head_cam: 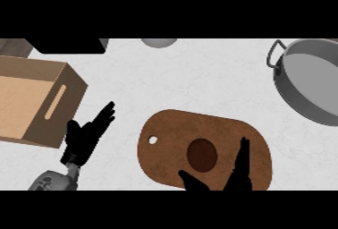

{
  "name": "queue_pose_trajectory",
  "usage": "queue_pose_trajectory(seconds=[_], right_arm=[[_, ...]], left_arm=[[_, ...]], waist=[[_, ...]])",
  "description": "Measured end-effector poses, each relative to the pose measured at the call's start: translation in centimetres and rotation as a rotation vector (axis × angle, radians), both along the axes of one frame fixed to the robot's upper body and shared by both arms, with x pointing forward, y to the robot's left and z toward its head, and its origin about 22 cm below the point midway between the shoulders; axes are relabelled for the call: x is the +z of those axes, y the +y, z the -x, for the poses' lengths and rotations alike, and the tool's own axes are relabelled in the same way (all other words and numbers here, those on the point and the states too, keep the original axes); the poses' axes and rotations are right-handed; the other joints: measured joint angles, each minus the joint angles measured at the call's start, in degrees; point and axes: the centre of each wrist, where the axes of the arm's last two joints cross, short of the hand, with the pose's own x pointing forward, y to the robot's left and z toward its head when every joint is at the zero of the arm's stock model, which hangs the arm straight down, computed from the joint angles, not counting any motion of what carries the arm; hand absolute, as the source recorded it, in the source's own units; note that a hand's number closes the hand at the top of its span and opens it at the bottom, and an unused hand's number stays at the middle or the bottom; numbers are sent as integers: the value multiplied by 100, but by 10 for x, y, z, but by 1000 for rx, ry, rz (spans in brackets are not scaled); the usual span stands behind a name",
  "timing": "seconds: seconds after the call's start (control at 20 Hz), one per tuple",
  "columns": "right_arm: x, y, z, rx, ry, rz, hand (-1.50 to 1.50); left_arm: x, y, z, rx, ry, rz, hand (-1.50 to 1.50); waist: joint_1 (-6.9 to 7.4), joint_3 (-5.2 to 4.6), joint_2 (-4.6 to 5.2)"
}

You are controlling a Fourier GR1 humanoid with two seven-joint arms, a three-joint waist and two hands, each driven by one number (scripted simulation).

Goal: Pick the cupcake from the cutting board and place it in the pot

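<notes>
Nearest me, my right robot hand [236, 172] is spread open, holding nothing, fingers flanking one cupcake [202, 154] on one cutting board [168, 134]. Left robot hand [89, 132] rests open. Beyond it I see one cardboard box [36, 98]; far right, one pot [310, 85].

bright, even light w/ barely any shadows, no glare; pot [310, 80] rim looks stretched at edge

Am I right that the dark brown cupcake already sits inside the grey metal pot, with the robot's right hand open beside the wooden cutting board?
Not quite. The head view shows the dark brown cupcake on the brown wooden cutting board, not inside the grey metal pot. The right hand is open there, as you said.
</notes>
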Motion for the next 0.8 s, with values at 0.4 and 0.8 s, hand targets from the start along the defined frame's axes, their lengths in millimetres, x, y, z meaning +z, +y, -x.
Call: queue_pose_trajectory(seconds=[0.4, 0.8], right_arm=[[-12, 11, 4, -15, -101, -153, -150], [-32, 11, -7, -42, -119, -263, -150]], left_arm=[[-2, -2, -2, -4, -5, -4, 0], [-3, -7, 1, -9, -2, 6, 0]], waist=[[21, 4, 3], [52, 11, 11]])
